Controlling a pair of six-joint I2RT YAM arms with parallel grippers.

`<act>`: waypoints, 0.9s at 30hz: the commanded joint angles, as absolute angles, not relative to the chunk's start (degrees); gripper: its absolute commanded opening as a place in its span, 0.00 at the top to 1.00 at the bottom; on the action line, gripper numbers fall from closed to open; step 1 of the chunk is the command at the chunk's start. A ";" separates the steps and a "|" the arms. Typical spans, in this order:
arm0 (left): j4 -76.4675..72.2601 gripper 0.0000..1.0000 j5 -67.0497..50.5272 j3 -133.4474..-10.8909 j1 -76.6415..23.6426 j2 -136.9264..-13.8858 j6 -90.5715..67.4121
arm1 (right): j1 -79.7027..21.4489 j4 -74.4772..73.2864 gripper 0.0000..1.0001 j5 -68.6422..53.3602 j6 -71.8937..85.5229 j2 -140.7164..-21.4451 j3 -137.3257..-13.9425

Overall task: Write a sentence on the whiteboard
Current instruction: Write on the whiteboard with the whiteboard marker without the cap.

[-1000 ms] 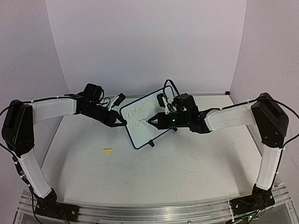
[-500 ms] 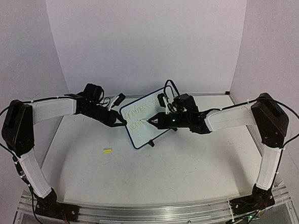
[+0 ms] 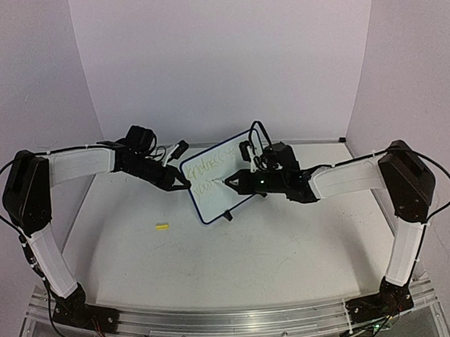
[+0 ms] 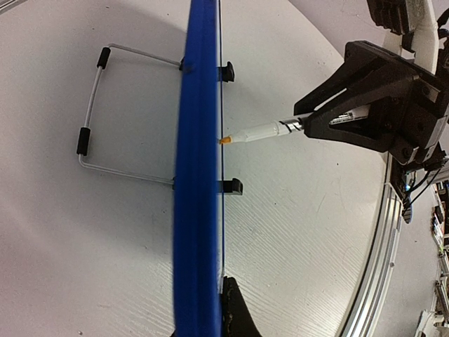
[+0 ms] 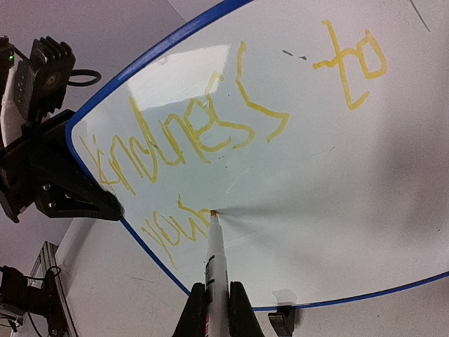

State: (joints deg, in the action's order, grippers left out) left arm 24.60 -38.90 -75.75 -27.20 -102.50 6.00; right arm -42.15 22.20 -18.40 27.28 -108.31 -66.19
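Small blue-rimmed rectangular whiteboard (image 3: 224,178) stands on edge, long axis near-left to far-right. The left gripper (image 3: 181,183) clamps its left edge. The right gripper (image 5: 214,309) pinches a white marker (image 5: 215,249) pointing left, its tip at the yellow handwritten sentence (image 5: 189,133).

1. whiteboard (image 3: 222,180): one.
2. lines of yellow writing (image 5: 182,133): two.
3. marker (image 5: 214,253): one.
4. grippers: two, left gripper (image 3: 185,185) and right gripper (image 3: 239,182).
5. black clip feet (image 4: 226,71): two.
6. wire stand (image 4: 91,112): one.
7. loose small yellow piece (image 3: 162,226): one.

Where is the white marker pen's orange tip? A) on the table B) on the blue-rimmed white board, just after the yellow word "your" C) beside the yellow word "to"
B: the right wrist view shows the white marker pen touching the blue-rimmed white board right after the yellow word "your".
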 commanded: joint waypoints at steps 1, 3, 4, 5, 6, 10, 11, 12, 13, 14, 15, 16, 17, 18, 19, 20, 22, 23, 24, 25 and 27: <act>25.31 1.00 -39.02 -78.66 -27.53 -102.43 7.51 | -41.75 23.29 1.00 -13.33 28.12 -106.97 -65.41; 25.36 1.00 -39.00 -78.66 -27.52 -102.52 7.51 | -41.75 23.29 1.00 -13.34 28.06 -106.75 -65.31; 25.30 1.00 -39.02 -78.66 -27.51 -102.48 7.52 | -41.75 23.29 1.00 -13.51 27.91 -106.56 -65.36; 25.25 1.00 -39.04 -78.66 -27.51 -102.43 7.52 | -41.75 23.29 1.00 -13.87 27.63 -106.38 -65.43; 25.23 1.00 -39.03 -78.66 -27.51 -102.40 7.51 | -41.75 23.29 1.00 -14.57 27.36 -106.15 -65.53; 25.27 1.00 -39.02 -78.58 -27.51 -102.32 7.48 | -41.75 24.08 1.00 -18.07 25.59 -104.28 -65.34; 25.24 1.00 -39.06 -78.58 -27.51 -102.31 7.43 | -41.75 24.17 1.00 -18.79 25.31 -103.50 -65.14; 25.23 1.00 -39.14 -78.57 -27.51 -102.31 7.44 | -41.75 24.24 1.00 -19.37 25.03 -102.80 -64.90; 25.20 1.00 -39.17 -78.57 -27.51 -102.27 7.40 | -41.75 24.23 1.00 -19.75 24.80 -102.22 -64.65; 25.18 1.00 -39.20 -78.57 -27.51 -102.23 7.35 | -41.74 24.20 1.00 -20.11 24.63 -101.56 -64.33; 25.21 1.00 -39.22 -78.57 -27.51 -102.19 7.35 | -41.63 24.18 1.00 -20.48 24.65 -100.85 -63.93; 25.24 1.00 -39.27 -78.57 -27.51 -102.12 7.33 | -41.41 24.21 1.00 -21.09 24.78 -100.46 -63.61; 25.22 1.00 -39.29 -78.55 -27.51 -102.06 7.29 | -41.11 24.27 1.00 -21.87 25.00 -100.25 -63.30; 25.14 1.00 -39.28 -78.50 -27.51 -102.04 7.28 | -40.83 24.32 1.00 -22.53 25.22 -100.17 -62.99; 25.12 1.00 -39.23 -78.49 -27.49 -102.04 7.23 | -40.57 24.51 1.00 -23.31 25.31 -100.28 -62.70; 25.13 1.00 -39.18 -78.49 -27.50 -102.07 7.25 | -40.29 24.63 1.00 -24.01 25.31 -100.60 -62.64; 25.14 1.00 -39.16 -78.49 -27.51 -102.10 7.23 | -39.86 24.75 1.00 -25.11 25.46 -101.49 -62.69; 25.17 1.00 -39.13 -78.49 -27.51 -102.15 7.24 | -39.68 24.91 1.00 -25.62 25.59 -102.05 -62.80; 25.13 1.00 -39.06 -78.49 -27.51 -102.15 7.22 | -39.55 25.01 1.00 -25.93 25.72 -102.58 -62.94; 25.17 1.00 -39.02 -78.48 -27.51 -102.15 7.25 | -39.48 25.11 1.00 -26.24 25.82 -103.02 -63.17; 25.21 1.00 -38.94 -78.43 -27.51 -102.13 7.28 | -39.46 25.12 1.00 -26.53 25.84 -103.96 -63.72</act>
